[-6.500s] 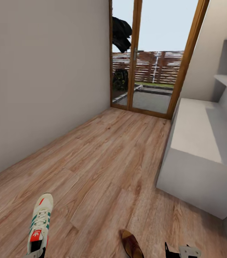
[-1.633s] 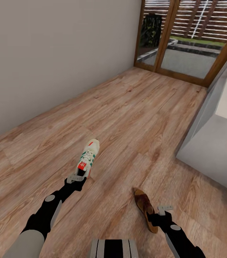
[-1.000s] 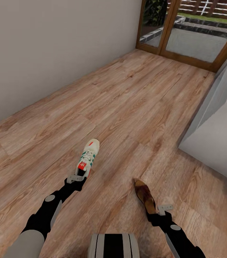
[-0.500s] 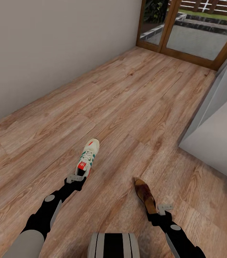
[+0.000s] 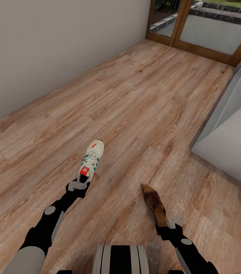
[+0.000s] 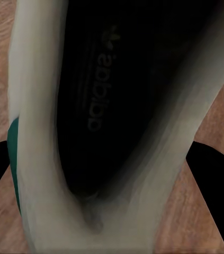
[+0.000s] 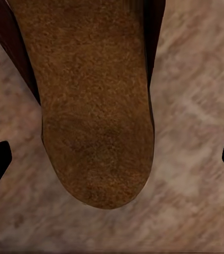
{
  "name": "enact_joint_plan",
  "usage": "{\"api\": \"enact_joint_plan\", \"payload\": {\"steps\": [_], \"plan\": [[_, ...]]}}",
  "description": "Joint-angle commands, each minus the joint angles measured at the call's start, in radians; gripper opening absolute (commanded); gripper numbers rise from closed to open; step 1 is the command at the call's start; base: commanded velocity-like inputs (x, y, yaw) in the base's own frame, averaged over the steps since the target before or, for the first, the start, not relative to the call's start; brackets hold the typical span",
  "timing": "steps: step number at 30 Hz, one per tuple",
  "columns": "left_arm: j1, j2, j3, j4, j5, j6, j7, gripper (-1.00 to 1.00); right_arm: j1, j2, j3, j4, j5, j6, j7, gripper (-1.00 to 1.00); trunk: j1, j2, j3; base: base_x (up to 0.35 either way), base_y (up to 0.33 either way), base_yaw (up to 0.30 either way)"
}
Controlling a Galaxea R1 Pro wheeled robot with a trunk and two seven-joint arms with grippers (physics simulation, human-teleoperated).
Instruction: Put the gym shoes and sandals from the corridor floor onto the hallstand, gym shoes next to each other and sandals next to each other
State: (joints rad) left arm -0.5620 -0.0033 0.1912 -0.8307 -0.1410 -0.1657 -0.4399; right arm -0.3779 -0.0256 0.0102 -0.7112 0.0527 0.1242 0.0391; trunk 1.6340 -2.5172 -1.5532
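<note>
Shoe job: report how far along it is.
Nothing is on the hallstand yet. In hand: the left gripper is at the heel of a gym shoe, the right gripper at a sandal, both on the corridor floor. Left: lifting, placing and pairing all four.

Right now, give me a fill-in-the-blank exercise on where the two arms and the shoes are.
1. The left pincer sits at the heel of the white ____.
2. The right pincer sits at the heel of the brown ____.
3. Both lie on the wood-grain ____.
4. The pale grey hallstand stands on the robot's ____ side.

Missing words: gym shoe; sandal; floor; right
</note>
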Motion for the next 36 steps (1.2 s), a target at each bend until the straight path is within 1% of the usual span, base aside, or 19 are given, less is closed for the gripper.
{"api": "enact_joint_plan", "payload": {"steps": [1,5,10,12,15,17,22,28,32,34,36], "plan": [[0.003,-0.001,0.004,-0.005,-0.009,-0.007,-0.005,-1.0,0.0,-0.001,0.001,-0.002,0.006,0.006,0.002,1.0,0.0,0.0,-0.006,0.0,0.0,0.0],[0.017,-0.002,0.002,-0.03,-0.008,-0.008,-0.005,-1.0,0.0,-0.001,0.001,-0.005,0.006,0.006,0.003,1.0,0.0,0.0,-0.009,0.0,0.0,0.0],[0.021,-0.002,0.004,-0.043,-0.008,-0.009,-0.005,-1.0,0.0,-0.001,0.002,-0.002,0.008,0.001,0.003,1.0,0.0,0.0,-0.01,0.0,0.0,0.0],[0.022,-0.001,0.005,-0.049,-0.007,-0.009,-0.005,-1.0,0.0,-0.001,0.002,-0.002,0.009,-0.018,0.002,1.0,0.0,0.0,-0.01,0.0,0.0,0.0],[0.025,-0.002,0.004,-0.052,-0.006,-0.01,-0.005,-1.0,0.001,-0.001,0.003,-0.002,0.011,-0.08,0.005,1.0,0.0,0.0,-0.01,0.0,0.0,0.0],[0.031,-0.002,0.002,-0.053,-0.006,-0.01,-0.006,-1.0,0.001,-0.001,0.006,-0.002,0.011,-0.104,0.006,1.0,0.0,0.0,-0.01,0.0,0.0,0.0],[0.037,-0.003,0.001,-0.054,-0.006,-0.009,-0.006,-1.0,0.001,-0.001,0.008,-0.002,0.012,-0.125,0.006,1.0,0.0,0.0,-0.01,0.0,0.0,0.0],[0.039,-0.003,0.001,-0.056,-0.006,-0.009,-0.006,-1.0,0.0,-0.001,0.008,-0.001,0.012,-0.13,0.004,1.0,0.003,-0.002,-0.033,0.0,0.0,0.0],[0.039,-0.003,0.001,-0.063,-0.006,-0.009,-0.006,-1.0,0.0,-0.001,0.008,-0.001,0.011,-0.131,0.007,1.0,0.003,-0.002,-0.033,0.0,0.0,0.0],[0.042,-0.003,0.0,-0.083,-0.006,-0.007,-0.007,-1.0,0.0,-0.001,0.007,-0.003,0.01,-0.132,0.01,1.0,0.003,-0.002,-0.033,0.0,0.0,0.0],[0.045,-0.004,-0.001,-0.102,-0.006,-0.007,-0.008,-1.0,0.0,-0.001,0.006,-0.004,0.009,-0.132,0.011,1.0,0.004,-0.002,-0.041,0.0,0.0,0.0]]}}
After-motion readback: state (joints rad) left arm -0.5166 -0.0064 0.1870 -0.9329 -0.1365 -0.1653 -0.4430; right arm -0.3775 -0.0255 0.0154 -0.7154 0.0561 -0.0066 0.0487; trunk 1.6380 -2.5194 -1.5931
